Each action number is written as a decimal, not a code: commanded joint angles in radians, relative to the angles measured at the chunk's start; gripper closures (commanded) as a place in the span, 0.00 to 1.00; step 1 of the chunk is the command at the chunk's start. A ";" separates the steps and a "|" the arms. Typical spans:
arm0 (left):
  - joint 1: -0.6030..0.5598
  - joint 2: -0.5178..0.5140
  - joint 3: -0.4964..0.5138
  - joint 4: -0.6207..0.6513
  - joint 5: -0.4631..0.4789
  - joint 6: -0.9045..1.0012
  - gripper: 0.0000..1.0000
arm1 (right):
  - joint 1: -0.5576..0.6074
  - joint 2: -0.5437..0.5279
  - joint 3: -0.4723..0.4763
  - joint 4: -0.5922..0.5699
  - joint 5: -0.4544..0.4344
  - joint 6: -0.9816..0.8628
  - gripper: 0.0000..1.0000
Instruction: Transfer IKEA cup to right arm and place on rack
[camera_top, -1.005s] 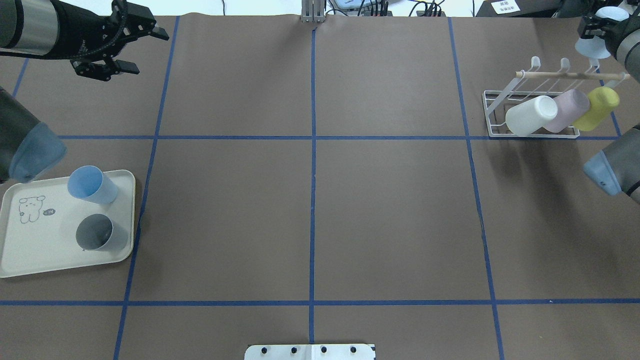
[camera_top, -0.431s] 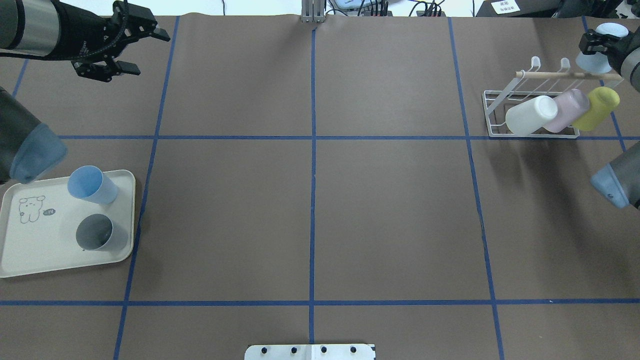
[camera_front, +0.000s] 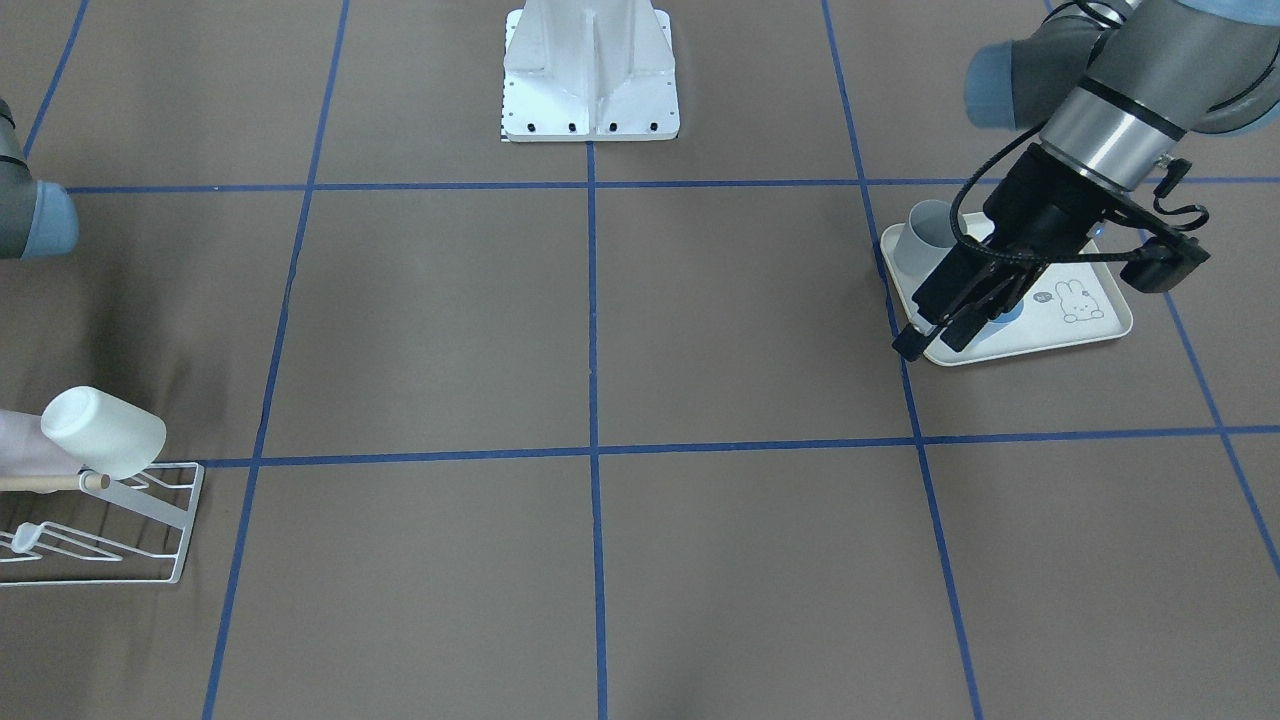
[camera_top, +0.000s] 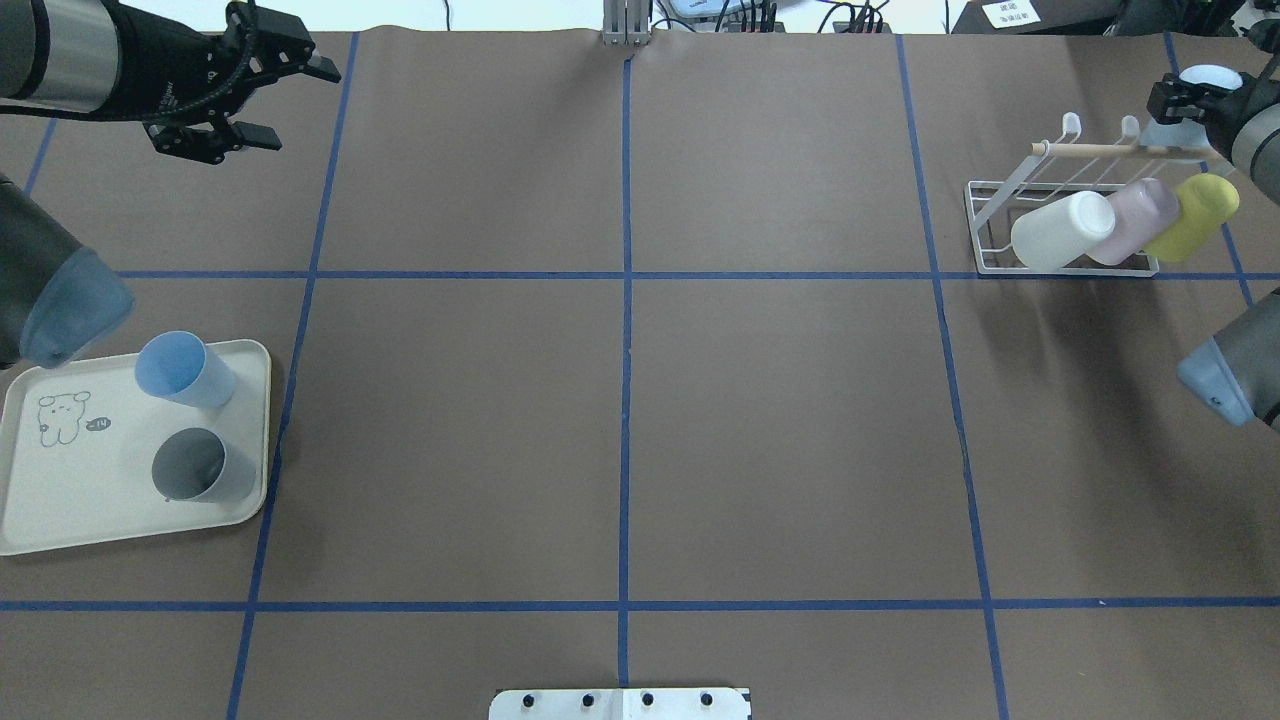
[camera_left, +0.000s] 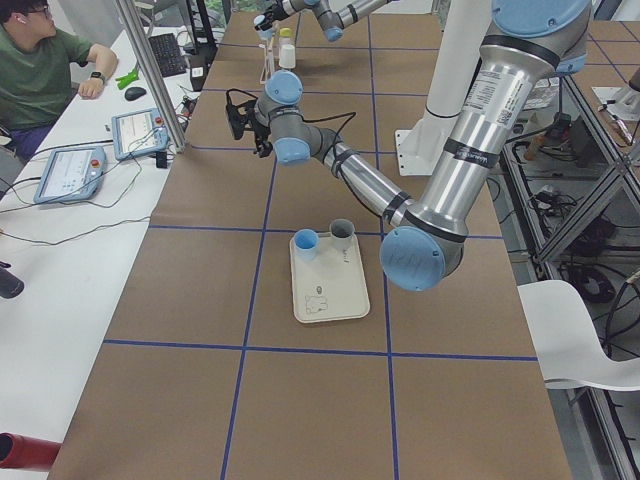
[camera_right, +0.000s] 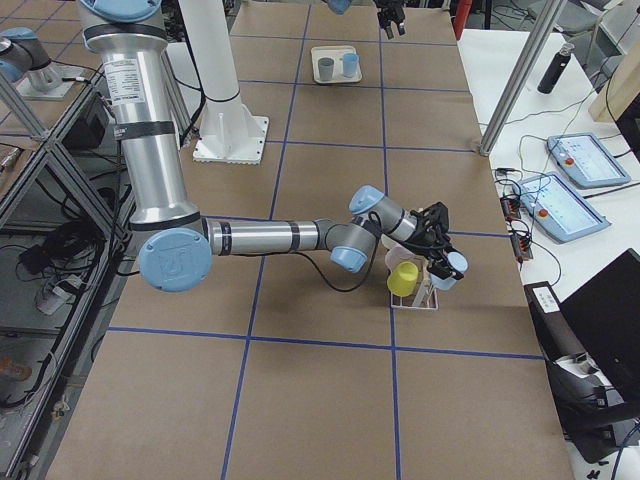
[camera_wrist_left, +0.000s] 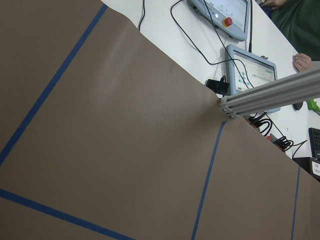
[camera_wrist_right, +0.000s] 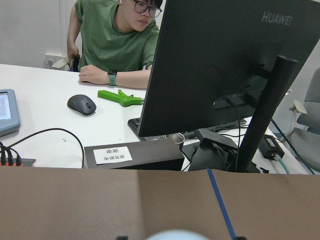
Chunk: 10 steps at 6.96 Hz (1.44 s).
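You're seeing the R gripper (camera_top: 1195, 100) opening to release the pale-blue cup (camera_top: 1172, 128) beside the rack (camera_top: 985, 220) dowel (camera_top: 1100, 149), sitting nearer it vs 1 s ago; L gripper (camera_top: 295, 105) is hanging wide open, empty, barely shifted.

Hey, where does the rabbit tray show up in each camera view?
Front-facing: tray in the upper right.
Overhead: at the lower left edge.
Exterior left: near the centre.
Exterior right: small, at the top.
Left wrist: not in it.
Right wrist: not in it.
Shared landmark: the grey cup standing on the tray, seen in all four exterior views.
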 joint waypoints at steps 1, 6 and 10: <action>0.002 0.000 -0.002 0.000 0.002 0.000 0.00 | 0.000 -0.012 -0.019 0.061 0.020 -0.037 0.00; -0.020 0.024 -0.008 0.001 -0.049 0.040 0.00 | 0.155 0.017 0.103 0.041 0.318 -0.021 0.00; -0.130 0.249 -0.011 0.095 -0.124 0.525 0.00 | 0.135 0.017 0.401 -0.094 0.538 0.452 0.00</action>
